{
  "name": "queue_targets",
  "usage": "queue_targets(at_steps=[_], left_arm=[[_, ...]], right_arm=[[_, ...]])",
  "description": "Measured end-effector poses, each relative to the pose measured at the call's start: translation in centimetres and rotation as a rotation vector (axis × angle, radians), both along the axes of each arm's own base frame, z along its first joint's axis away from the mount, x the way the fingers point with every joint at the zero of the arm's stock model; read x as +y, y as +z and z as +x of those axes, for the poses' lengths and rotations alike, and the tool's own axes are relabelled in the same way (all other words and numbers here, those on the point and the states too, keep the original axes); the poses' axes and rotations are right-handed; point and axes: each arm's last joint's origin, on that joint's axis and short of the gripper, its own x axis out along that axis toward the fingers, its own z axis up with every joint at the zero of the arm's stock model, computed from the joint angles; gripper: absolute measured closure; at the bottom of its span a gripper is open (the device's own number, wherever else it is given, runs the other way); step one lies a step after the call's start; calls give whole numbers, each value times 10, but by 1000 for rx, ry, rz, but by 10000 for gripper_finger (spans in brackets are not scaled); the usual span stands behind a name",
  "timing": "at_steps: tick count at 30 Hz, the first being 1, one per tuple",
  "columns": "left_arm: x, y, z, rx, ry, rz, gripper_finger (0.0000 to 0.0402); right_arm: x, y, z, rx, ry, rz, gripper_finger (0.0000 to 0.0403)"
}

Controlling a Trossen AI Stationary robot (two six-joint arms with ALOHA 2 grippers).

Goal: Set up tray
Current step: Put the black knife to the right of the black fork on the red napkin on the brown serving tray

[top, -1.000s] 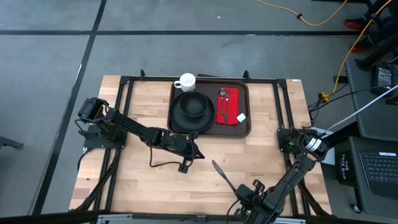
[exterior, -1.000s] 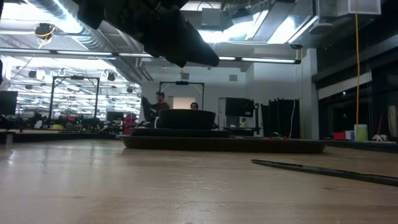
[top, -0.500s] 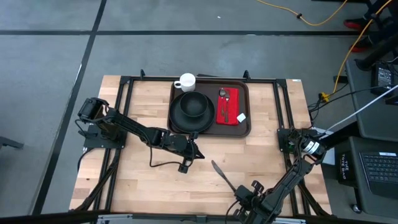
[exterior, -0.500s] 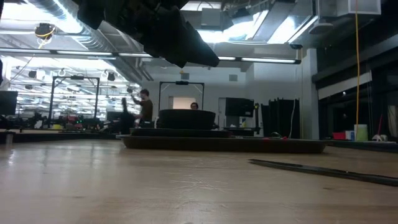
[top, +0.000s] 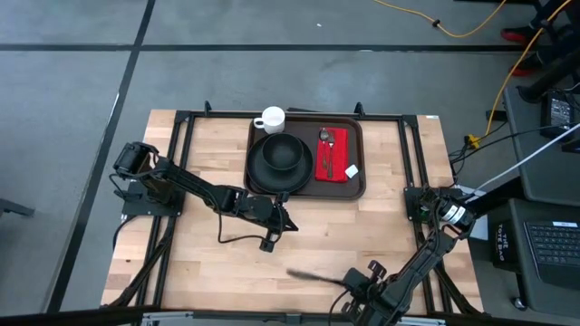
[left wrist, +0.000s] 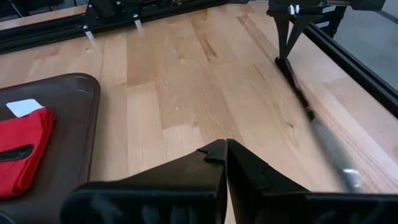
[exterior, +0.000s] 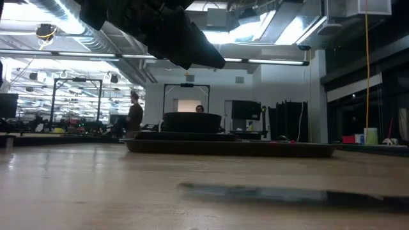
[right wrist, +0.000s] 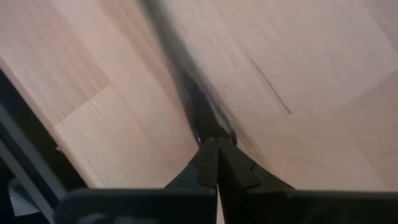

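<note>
- The left gripper (top: 288,224) hangs over the middle of the wooden table (top: 208,263), just in front of the tray (top: 357,186). Its two fingers are pressed tight together and it holds nothing. If it goes forward like this, it might bump the tray's rim and push the tray away.
- The tray sits at the far side of the table, well apart from the right gripper. On it are a black plate (top: 256,177) with a black bowl (top: 280,154), and a red napkin (top: 333,161) with a spoon (top: 325,138) on top. A white cup (top: 271,119) sits at the tray's far left corner; it is hard to tell if the cup is on the tray or just beside it. A knock on the tray might tip the cup.
- The right gripper (top: 349,284) is down at the near edge of the table. Its fingers are pinched shut on one end of a long thin utensil (top: 313,275), which looks like a knife and is blurry.
- The grip is only on the tip, so the long thin utensil might slip out or twist. Its far end lies low by the wood, so it might scrape or catch there.
</note>
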Motion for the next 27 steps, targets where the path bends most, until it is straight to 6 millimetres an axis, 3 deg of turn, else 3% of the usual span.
queue_targets(at_steps=[22, 27], left_arm=[[0, 0, 0, 7, 22, -38, 398], [0, 0, 0, 7, 22, -39, 398]], right_arm=[[2, 0, 1, -16, -4, 23, 403], [2, 14, 1, -70, -2, -15, 403]])
